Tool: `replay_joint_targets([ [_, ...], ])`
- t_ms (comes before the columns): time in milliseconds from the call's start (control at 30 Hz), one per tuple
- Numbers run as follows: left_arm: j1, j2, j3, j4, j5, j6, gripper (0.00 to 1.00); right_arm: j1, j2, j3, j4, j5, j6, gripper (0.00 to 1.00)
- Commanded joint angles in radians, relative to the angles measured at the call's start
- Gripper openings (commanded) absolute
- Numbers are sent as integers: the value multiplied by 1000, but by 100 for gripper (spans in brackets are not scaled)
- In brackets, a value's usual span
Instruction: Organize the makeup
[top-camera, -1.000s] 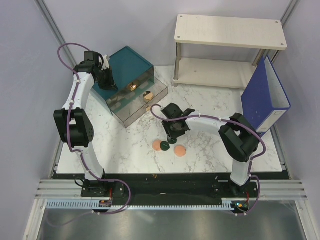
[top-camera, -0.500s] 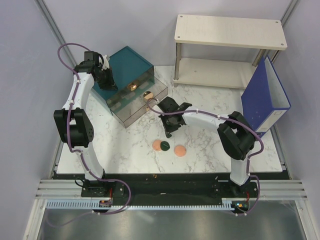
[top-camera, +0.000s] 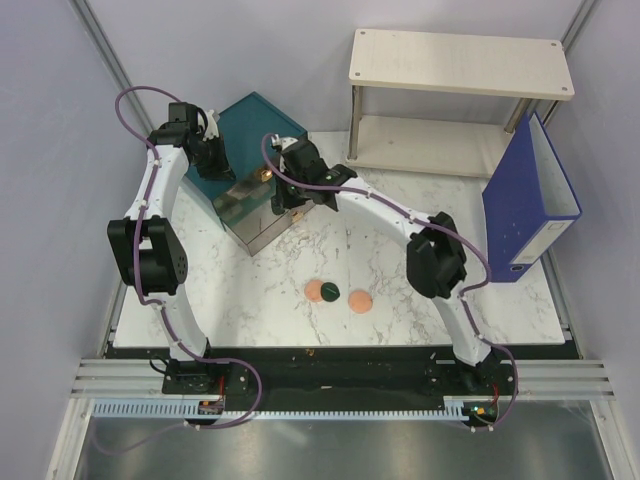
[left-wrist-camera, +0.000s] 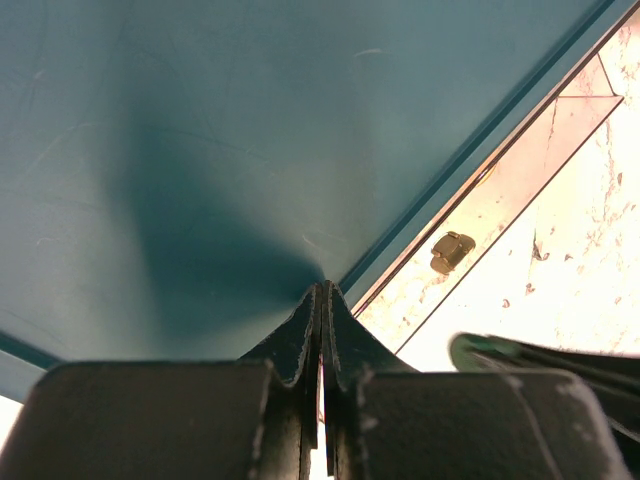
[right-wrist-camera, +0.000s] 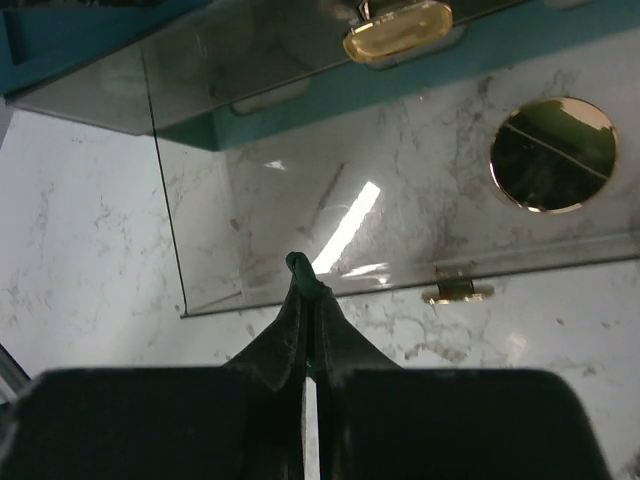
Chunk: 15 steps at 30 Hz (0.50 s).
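Note:
My right gripper (right-wrist-camera: 306, 285) is shut on a dark green compact (right-wrist-camera: 303, 272), held edge-on with only its rim poking past the fingertips. It hangs over the front of the open clear lower drawer (right-wrist-camera: 200, 180), where a gold-lidded round jar (right-wrist-camera: 553, 155) lies. In the top view the right gripper (top-camera: 285, 197) is at the drawer box front. On the marble remain two peach-pink discs (top-camera: 318, 291) (top-camera: 360, 301) and another dark green compact (top-camera: 331, 293). My left gripper (left-wrist-camera: 322, 288) is shut and empty, with its tips against the teal box top (left-wrist-camera: 200, 150).
The teal drawer box (top-camera: 255, 130) stands at the back left with its lower drawer pulled out. A beige two-level shelf (top-camera: 460, 65) stands at the back right. A blue binder (top-camera: 530, 195) stands upright at the right edge.
The right gripper shut on a dark green compact next to the discs. It then carried the compact back-left to the open drawer. The left arm stayed put.

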Motion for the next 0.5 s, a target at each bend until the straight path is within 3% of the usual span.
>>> replay_joint_targets([
  [0, -4, 90, -94, -222, -53, 34, 3, -1, 122, 164, 28, -70, 85, 4],
  [67, -5, 89, -97, -222, -52, 34, 3, -1, 164, 188, 42, -82, 114, 6],
  [167, -4, 86, -94, -220, -53, 33, 3, -1, 184, 195, 69, -96, 136, 25],
  [200, -4, 86, -95, -218, -53, 33, 3, -1, 184, 181, 78, -105, 140, 41],
  [267, -4, 86, -92, -220, -55, 34, 3, -1, 162, 153, 121, -115, 137, 60],
  [367, -4, 87, -89, -220, -55, 36, 2, -2, 103, 77, 177, -76, 127, 74],
  [467, -5, 87, -88, -220, -52, 36, 3, -5, 57, 49, 175, -43, 100, 78],
])
